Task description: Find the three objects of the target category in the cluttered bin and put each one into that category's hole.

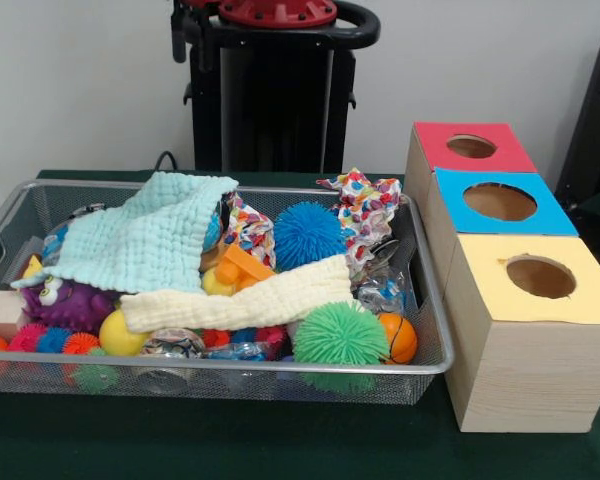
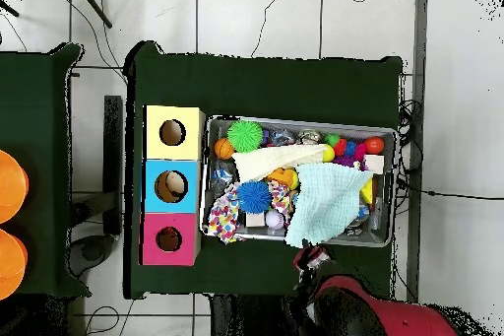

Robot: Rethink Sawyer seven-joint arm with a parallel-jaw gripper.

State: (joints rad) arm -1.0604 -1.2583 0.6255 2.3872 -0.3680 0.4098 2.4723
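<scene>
While the arm (image 2: 379, 317) sits drawn back, we cannot tell its gripper's state. In the front view, from left to right, we note the wire bin (image 1: 428, 330) holding a mint cloth (image 1: 145, 240), blue spiky ball (image 1: 308, 235) and green spiky ball (image 1: 340, 335), then the yellow-topped box (image 1: 525, 340) beside it.

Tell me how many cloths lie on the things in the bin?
3: a mint cloth on the left part, a cream cloth across the middle, a dotted cloth at the far right corner. Others may be buried.
</scene>
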